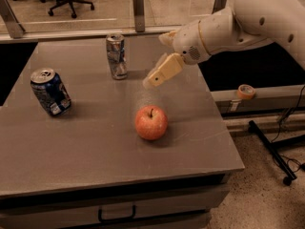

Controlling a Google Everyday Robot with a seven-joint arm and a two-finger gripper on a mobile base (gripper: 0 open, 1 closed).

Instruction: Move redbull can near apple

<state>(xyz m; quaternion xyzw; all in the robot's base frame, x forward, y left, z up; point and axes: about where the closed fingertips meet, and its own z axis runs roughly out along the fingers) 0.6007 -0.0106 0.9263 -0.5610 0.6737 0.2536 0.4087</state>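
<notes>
Gripper [161, 72] hovering beside redbull can [116, 56], touching neither it nor apple [151, 122]

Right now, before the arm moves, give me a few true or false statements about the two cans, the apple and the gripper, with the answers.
1. The redbull can stands upright near the far edge of the table. True.
2. The gripper is closed around the redbull can. False: it hovers over the table apart from the can, between the can and the apple.
3. The apple lies closer to the table's front edge than either can. True.
4. The dark-blue can sits right against the apple. False: it stands well apart from the apple, near the table's picture-left edge.
</notes>
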